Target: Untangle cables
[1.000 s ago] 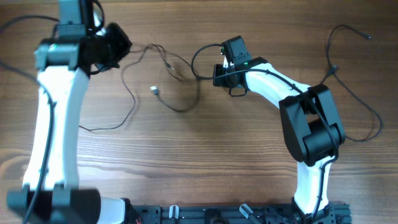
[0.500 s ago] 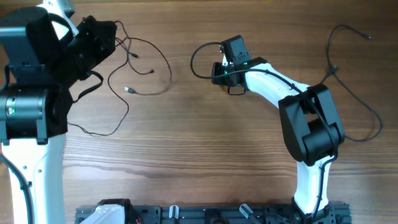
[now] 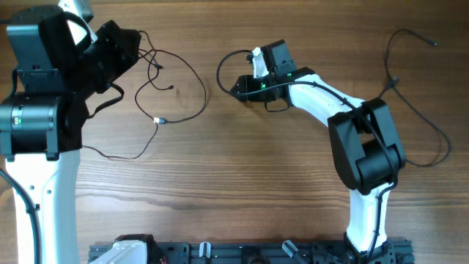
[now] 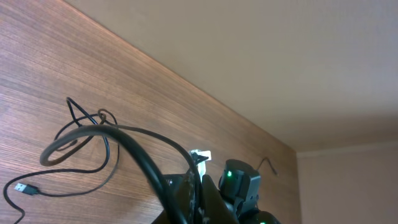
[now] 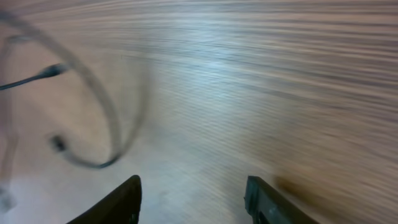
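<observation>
Thin black cables hang in a knotted bundle from my left gripper, which is shut on them at the far left. One strand ends in a silver-tipped plug. In the left wrist view the shut fingertips pinch a cable, and a USB plug lies on the wood. My right gripper stands open near the table's middle, beside a loop of the same bundle. Nothing lies between its fingers; a blurred cable loop shows ahead on the left.
Another thin black cable snakes along the far right of the wooden table, behind the right arm's base. The left arm's white body fills the left edge.
My right gripper has opened. My left arm has pulled the bundle leftward, away from the right gripper, and the silver plug has shifted left.
</observation>
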Robot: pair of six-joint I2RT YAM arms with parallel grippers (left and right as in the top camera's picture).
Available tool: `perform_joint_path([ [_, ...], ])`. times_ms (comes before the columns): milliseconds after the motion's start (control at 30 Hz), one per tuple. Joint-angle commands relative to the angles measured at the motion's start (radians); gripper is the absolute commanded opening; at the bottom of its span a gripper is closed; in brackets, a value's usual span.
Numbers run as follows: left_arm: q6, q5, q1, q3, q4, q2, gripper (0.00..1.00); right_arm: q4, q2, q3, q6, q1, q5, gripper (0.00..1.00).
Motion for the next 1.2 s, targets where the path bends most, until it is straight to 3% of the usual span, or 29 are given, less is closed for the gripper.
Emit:
perform_joint_path([
  [0,0.015,0.016,-0.001,0.009,-0.004,0.010,0.04,0.043,0.031,-0.003,-0.077,0.002,-0.289,0.62],
  [167,0.014,0.020,-0.001,0.009,-0.020,0.021,0.04,0.310,0.031,-0.003,-0.053,0.004,-0.772,0.67],
  [333,0.000,0.037,-0.001,0.009,-0.036,0.038,0.04,0.713,0.031,-0.003,0.261,0.054,-0.804,0.68],
  [433,0.000,0.043,-0.001,0.009,-0.041,0.044,0.04,0.808,0.031,-0.003,0.339,0.084,-0.724,0.71],
  [600,-0.027,0.058,-0.001,0.009,-0.074,0.045,0.04,0.797,0.031,-0.003,0.389,0.139,-0.474,0.81],
  [800,-0.043,0.064,-0.001,0.008,-0.116,0.048,0.04,0.779,0.031,-0.003,0.376,0.169,-0.400,0.84],
  [967,0.007,0.064,-0.005,-0.016,-0.177,0.060,0.04,0.562,0.031,-0.003,0.333,0.107,-0.320,0.80],
  [1167,0.014,0.073,-0.053,-0.111,-0.233,0.131,0.04,0.255,0.031,-0.003,0.156,0.003,-0.296,0.79],
])
